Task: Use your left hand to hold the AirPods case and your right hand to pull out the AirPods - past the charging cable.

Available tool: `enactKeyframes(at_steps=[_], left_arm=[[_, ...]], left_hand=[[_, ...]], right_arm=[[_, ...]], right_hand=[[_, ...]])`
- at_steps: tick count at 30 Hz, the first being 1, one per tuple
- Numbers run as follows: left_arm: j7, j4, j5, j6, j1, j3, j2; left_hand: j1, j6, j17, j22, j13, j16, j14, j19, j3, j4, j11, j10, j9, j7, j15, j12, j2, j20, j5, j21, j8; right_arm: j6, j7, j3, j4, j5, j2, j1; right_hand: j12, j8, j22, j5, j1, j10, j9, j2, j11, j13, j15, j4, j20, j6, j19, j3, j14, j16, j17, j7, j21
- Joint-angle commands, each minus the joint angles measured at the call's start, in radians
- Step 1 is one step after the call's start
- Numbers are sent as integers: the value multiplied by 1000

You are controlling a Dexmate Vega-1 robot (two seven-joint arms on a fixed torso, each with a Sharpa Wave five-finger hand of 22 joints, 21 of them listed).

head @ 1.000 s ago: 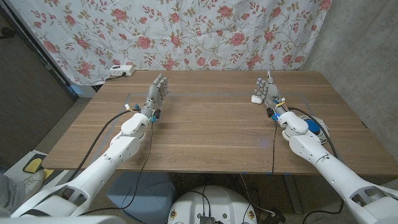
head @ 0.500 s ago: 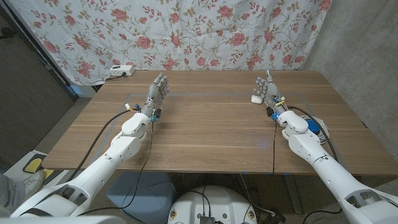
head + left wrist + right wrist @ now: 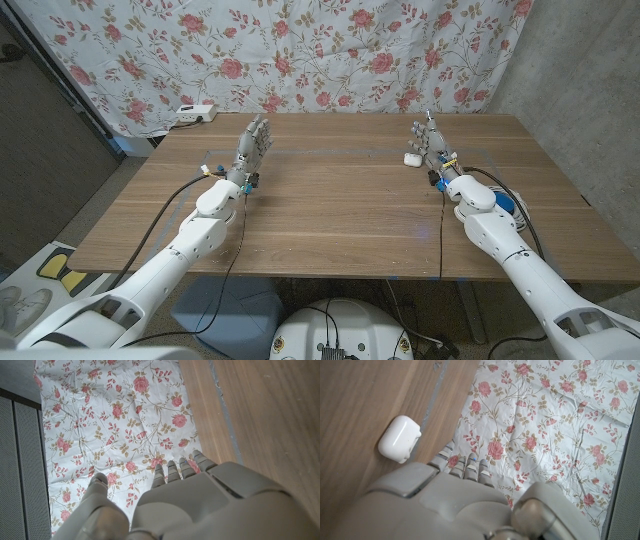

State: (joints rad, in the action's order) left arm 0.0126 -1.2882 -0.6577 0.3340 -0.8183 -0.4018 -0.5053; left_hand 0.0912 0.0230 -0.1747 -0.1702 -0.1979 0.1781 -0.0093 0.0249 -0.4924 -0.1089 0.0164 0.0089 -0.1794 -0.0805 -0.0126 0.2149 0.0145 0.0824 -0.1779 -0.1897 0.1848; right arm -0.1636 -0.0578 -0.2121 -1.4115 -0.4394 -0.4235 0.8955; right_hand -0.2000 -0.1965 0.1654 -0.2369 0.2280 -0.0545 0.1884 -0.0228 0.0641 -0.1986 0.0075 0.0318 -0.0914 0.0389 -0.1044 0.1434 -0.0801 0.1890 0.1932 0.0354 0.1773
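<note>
Table (image 3: pixel 330 215): broad wooden top across the middle of the head view, its far edge against the floral cloth (image 3: pixel 300 50) along the top of the frame.
Left hand (image 3: pixel 252 150): upper left of centre, fingers straight and a little apart, holding nothing. It stands well apart from the case, so the holding job looks not yet begun, by my read.
Right hand (image 3: pixel 430 143): upper right of centre, fingers extended and empty, just beside the case. I'd say it waits there because pulling needs the case steadied first.
Power strip (image 3: pixel 195 113): white, upper left, at the table's far corner.
AirPods case (image 3: pixel 410 157): small and white, upper right of centre, lying on the wood by the right hand's fingers; lid looks closed in the right wrist view (image 3: pixel 399 438).
Charging cable: can't make one out at the case.
</note>
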Motion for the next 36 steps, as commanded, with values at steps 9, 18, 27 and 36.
enactKeyframes(at_steps=[9,18,27,36], left_arm=[[-94,1,38,11,-5,-9,37],[-98,13,56,29,1,-19,55],[-117,0,69,31,-11,-23,65],[-116,33,106,48,7,-39,78]], left_hand=[[11,9,-4,-5,-1,10,4,9,-3,-5,1,9,-3,-7,-1,6,-6,4,-7,-6,7],[12,12,-4,-5,-1,10,5,10,-3,-7,1,12,-3,-7,-1,6,-8,3,-7,-6,8],[12,14,-3,-5,-1,10,6,11,-2,-8,-1,15,-3,-6,0,7,-9,2,-6,-6,8],[14,21,-3,-5,-1,11,10,15,-2,-9,1,19,-3,-5,3,8,-10,1,-6,-6,10]], right_arm=[[86,57,10,-74,71,-34,9],[120,74,15,-116,76,-54,35],[135,98,13,-158,101,-79,58],[106,108,-11,-158,145,-100,64]], right_hand=[[-6,4,5,0,32,3,4,-8,32,-5,25,-15,-35,-26,19,-3,-25,2,3,-23,4],[-4,4,6,2,40,12,5,-12,34,-8,24,-20,-40,-33,31,-7,-44,-2,4,-21,2],[2,9,6,6,50,38,6,-15,41,-11,28,-26,-44,-56,48,-10,-66,-4,5,-17,1],[0,8,6,7,54,41,6,-16,44,-12,28,-28,-45,-60,52,-10,-69,-2,6,-16,2]])
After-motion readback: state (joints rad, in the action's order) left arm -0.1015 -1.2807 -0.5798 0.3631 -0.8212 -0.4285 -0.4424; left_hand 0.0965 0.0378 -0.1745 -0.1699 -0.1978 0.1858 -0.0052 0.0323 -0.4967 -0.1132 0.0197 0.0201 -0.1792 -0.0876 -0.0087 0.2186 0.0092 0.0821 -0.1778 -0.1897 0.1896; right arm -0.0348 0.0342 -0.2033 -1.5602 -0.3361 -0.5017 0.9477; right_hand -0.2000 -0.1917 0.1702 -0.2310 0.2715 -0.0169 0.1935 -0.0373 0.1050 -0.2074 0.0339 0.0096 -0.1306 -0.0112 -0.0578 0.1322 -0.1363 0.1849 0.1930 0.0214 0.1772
